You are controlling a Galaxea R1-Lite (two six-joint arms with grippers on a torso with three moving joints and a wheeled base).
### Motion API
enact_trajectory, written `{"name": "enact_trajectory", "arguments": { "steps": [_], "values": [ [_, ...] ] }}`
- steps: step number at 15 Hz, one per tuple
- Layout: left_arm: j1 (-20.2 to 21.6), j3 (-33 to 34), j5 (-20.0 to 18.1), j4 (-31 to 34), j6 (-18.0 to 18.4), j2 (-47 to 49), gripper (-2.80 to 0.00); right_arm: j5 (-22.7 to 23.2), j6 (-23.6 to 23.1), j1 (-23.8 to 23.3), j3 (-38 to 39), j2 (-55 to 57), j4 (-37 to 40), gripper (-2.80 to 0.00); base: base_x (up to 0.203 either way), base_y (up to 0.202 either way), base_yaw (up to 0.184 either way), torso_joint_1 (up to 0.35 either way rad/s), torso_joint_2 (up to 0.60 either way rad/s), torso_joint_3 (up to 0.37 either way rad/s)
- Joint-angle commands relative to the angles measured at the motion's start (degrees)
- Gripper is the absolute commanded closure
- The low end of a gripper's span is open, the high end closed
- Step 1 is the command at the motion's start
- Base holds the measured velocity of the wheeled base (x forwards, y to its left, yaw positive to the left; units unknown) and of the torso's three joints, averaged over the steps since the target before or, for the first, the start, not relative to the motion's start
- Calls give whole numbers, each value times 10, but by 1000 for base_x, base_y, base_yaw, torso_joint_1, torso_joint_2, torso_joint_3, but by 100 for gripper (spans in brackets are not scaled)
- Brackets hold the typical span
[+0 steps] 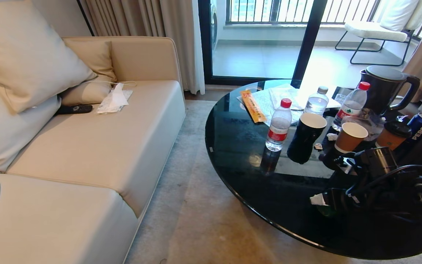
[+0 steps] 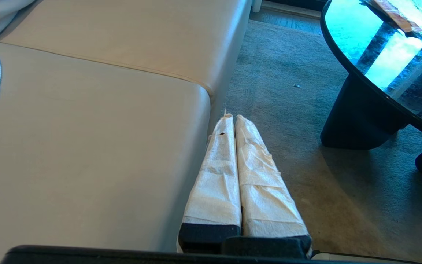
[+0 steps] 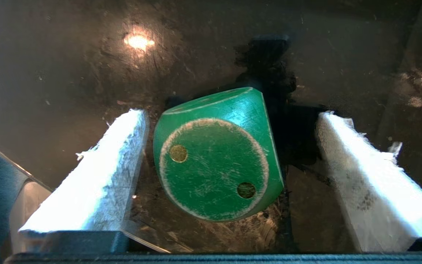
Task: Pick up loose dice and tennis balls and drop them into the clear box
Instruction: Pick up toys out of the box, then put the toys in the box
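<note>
A green die (image 3: 214,168) lies on the black glass table (image 3: 68,55) with its two-dot face toward the camera. My right gripper (image 3: 231,114) is open and straddles it. One white-wrapped finger (image 3: 97,176) stands close beside the die and the other (image 3: 365,172) is well apart from it. In the head view this gripper (image 1: 324,205) hangs low over the table's near right part, and the arm hides most of the die. My left gripper (image 2: 234,117) is shut and empty, parked over the carpet beside the sofa. The tennis balls and the clear box are out of view.
On the round table (image 1: 240,154) stand water bottles (image 1: 278,124), paper cups (image 1: 348,137), a dark cup (image 1: 306,137), a kettle (image 1: 385,88), a Pepsi can (image 1: 420,126) and papers (image 1: 269,99). A beige sofa (image 1: 97,146) fills the left, with carpet (image 1: 192,205) between.
</note>
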Motion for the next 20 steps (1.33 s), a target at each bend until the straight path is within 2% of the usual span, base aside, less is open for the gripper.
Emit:
{"name": "enact_trajectory", "arguments": {
  "steps": [1,6,10,13,20],
  "values": [
    [0,0,0,0,0,1,0,0,0,0,0,4,-1,0,0,0,0,0,0,0],
    [0,0,0,-1,0,0,0,-5,1,0,4,7,0,0,0,0,0,0,0,0],
    [0,0,0,0,0,0,0,-18,2,-7,4,-89,7,0,0,0,0,0,0,0],
    [0,0,0,0,0,0,0,-40,3,-11,7,-214,42,0,0,0,0,0,0,0],
    [0,0,0,-1,0,0,0,-116,7,-25,20,-635,257,0,0,0,0,0,0,0]
  ]
}}
